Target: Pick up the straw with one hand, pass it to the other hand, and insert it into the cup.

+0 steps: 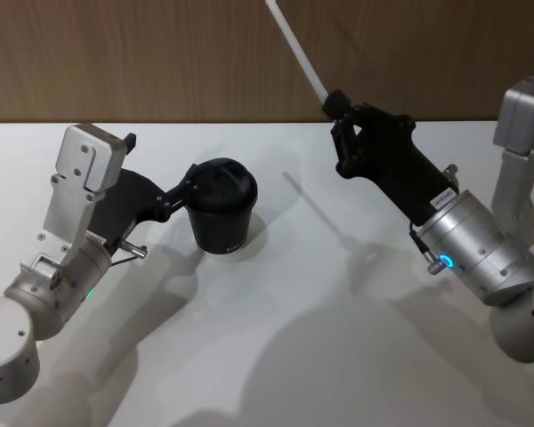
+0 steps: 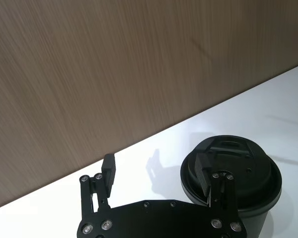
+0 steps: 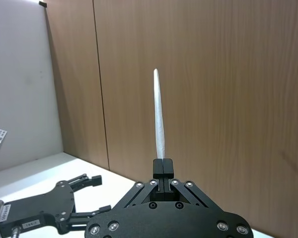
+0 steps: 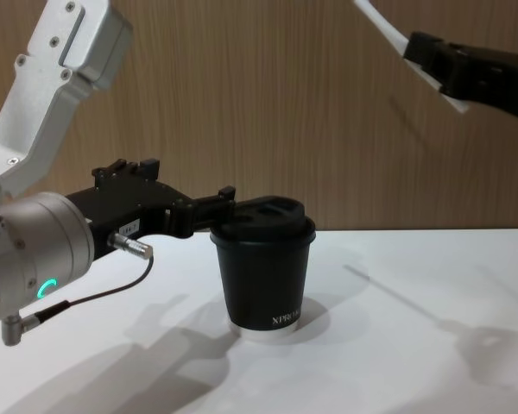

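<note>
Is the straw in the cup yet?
No, out: the right gripper holds the straw aloft, well away from the lidded cup.

Cup (image 1: 221, 213) on table (image 1: 294, 356), left of straw (image 1: 295, 46)

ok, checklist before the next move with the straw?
1. Thin white straw clamped in right gripper: ok.
2. Straw raised clear of white table: ok.
3. Small black paper cup with black plastic lid upright: ok.
4. Left gripper open for handover: ok.
5. Left gripper clear of lid: not ok, one finger overlaps its rim.
6. Lid opening unblocked: cannot tell.
</note>
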Controlling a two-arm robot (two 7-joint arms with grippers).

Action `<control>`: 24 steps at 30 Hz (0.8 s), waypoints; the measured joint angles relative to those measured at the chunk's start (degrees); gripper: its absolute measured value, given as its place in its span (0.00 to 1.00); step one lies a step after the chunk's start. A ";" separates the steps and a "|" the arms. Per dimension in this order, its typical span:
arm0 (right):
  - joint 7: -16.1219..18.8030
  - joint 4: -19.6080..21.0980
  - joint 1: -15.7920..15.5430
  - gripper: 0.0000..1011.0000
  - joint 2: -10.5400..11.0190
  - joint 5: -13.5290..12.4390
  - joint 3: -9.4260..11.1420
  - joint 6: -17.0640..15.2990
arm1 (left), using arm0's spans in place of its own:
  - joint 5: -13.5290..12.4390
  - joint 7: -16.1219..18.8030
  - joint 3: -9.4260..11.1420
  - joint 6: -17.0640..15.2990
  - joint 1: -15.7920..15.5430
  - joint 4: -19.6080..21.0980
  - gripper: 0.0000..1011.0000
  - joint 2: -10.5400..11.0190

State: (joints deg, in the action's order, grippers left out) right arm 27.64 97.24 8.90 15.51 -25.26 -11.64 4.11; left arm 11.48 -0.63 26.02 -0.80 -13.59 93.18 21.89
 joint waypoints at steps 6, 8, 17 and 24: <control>-0.34 0.01 0.38 0.00 -0.28 -0.23 -1.40 -1.02 | 0.00 0.00 0.00 0.00 0.00 0.00 0.99 0.00; -0.38 0.03 0.42 0.00 -0.30 -0.25 -1.69 -1.18 | 0.00 0.00 0.00 0.00 0.00 0.00 0.99 0.00; -0.53 0.16 0.65 0.00 -0.39 -0.33 -2.75 -1.80 | 0.98 -1.13 -0.77 0.62 0.39 0.80 0.99 0.32; -0.61 0.20 0.72 0.00 -0.42 -0.37 -3.18 -2.05 | 4.14 -4.28 -2.10 1.36 0.95 2.60 0.99 1.21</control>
State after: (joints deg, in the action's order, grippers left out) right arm 27.03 97.44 9.62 15.09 -25.63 -14.82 2.07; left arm 15.62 -4.90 23.92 0.56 -12.63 95.77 23.10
